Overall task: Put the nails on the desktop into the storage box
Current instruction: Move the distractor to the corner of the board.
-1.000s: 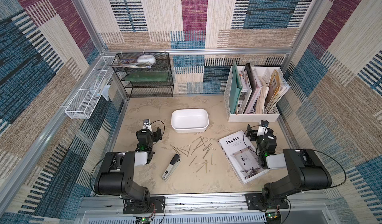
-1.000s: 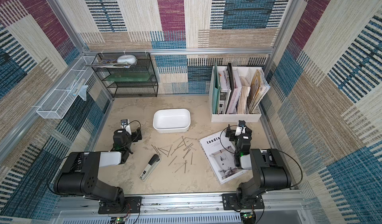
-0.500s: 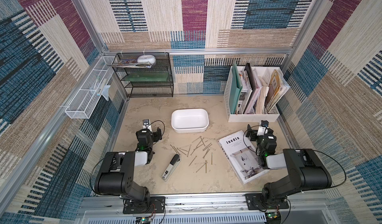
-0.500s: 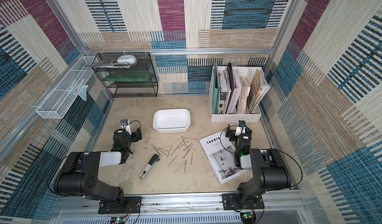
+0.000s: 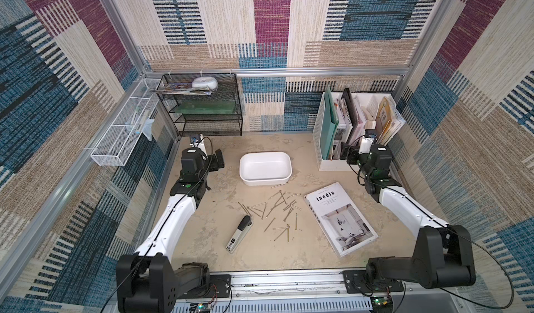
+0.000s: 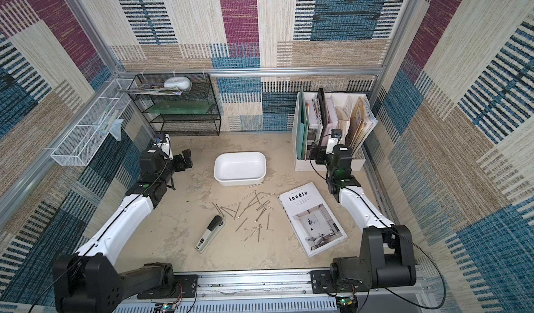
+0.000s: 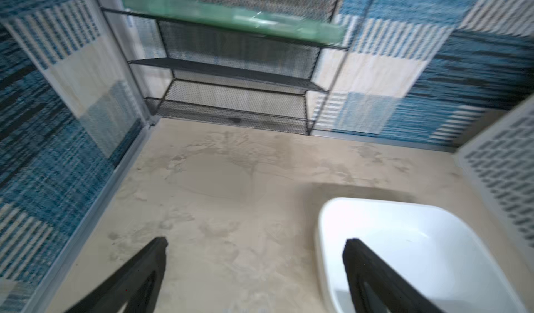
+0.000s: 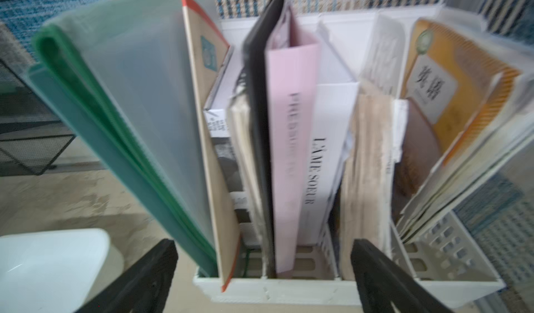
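You see the nails [image 5: 277, 210] scattered on the counter [image 5: 202, 239] just beside the storage box [image 5: 265, 181], well apart from both pincers. The left pincer [image 5: 218, 160] and right pincer [image 5: 348, 154] both gape released, grasping nothing.

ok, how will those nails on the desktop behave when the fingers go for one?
Probably stiff and light: the nails are thin metal. Lying flat on the desktop, they look hard to pinch. Several cross, so lifting one may drag neighbours; pushed sideways, they might roll.
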